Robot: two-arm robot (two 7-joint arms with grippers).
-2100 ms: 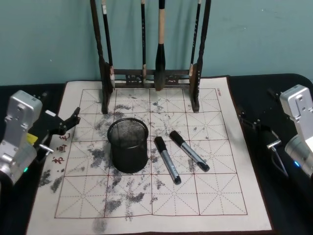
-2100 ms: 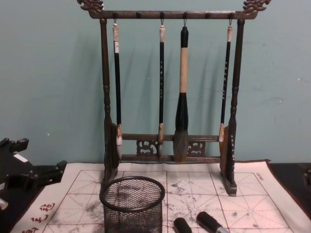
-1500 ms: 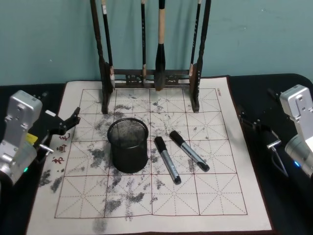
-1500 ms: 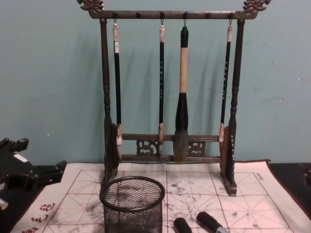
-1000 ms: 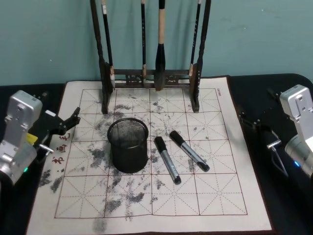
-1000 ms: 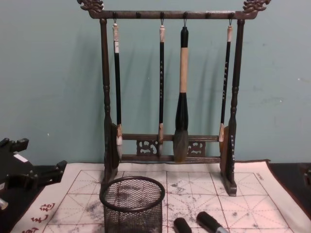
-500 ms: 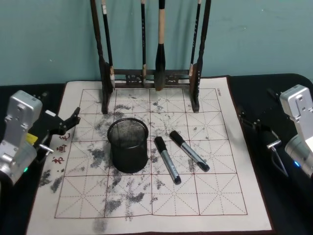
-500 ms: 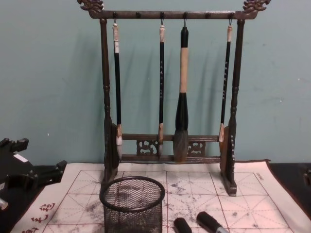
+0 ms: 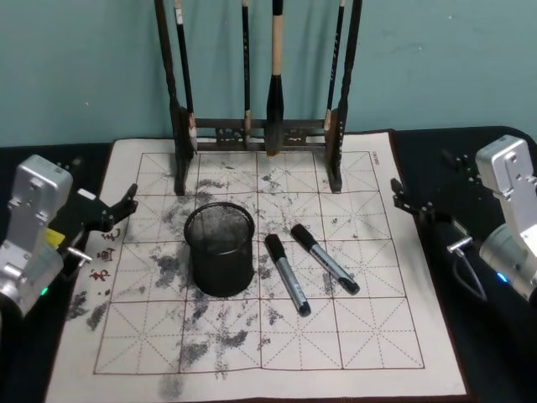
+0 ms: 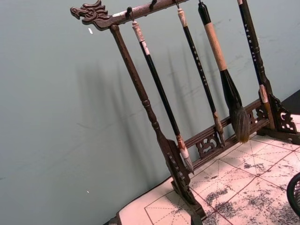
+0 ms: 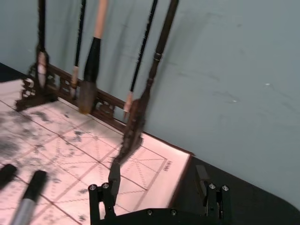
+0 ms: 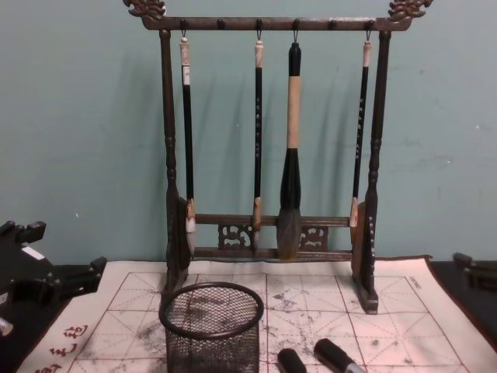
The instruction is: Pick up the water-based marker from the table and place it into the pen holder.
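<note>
**Right Arm Starts Its Approach; Markers Not Yet Contacted**

Right gripper [image 9: 422, 178] has shifted inward from its position 0.5 s ago. In the head view its leading finger is now at the right edge of the mat [image 9: 377, 353]. In the chest view more of it now shows at the right edge. Nothing else has moved. Judgement: the reach phase has just begun, and no part of the pick is complete.

**Gripper state**
- Right gripper: the right wrist view shows its 2 fingers set wide apart, with nothing between them.
- Left gripper [image 9: 117, 210]: parked off the left edge of the mat, its fingers apart and empty.

**Task objects**
- Pen holder [image 9: 220, 249]: a black wire-mesh cup standing upright on the mat, left of centre, in front of the brush rack [image 9: 260, 126]. No pen is visible inside it.
- 2 markers lie flat on the mat, to the right of the pen holder.
- Left marker [image 9: 287, 274] lies just beside the holder without touching it.
- Right marker [image 9: 325, 259] lies near the left marker but apart from it, roughly parallel.
- Each marker has a black cap pointing toward the rack and a grey barrel angled toward the robot's right. Which of the 2 is the water-based marker cannot be told.

Judgement: the right marker is nearer to the approaching gripper.
</note>
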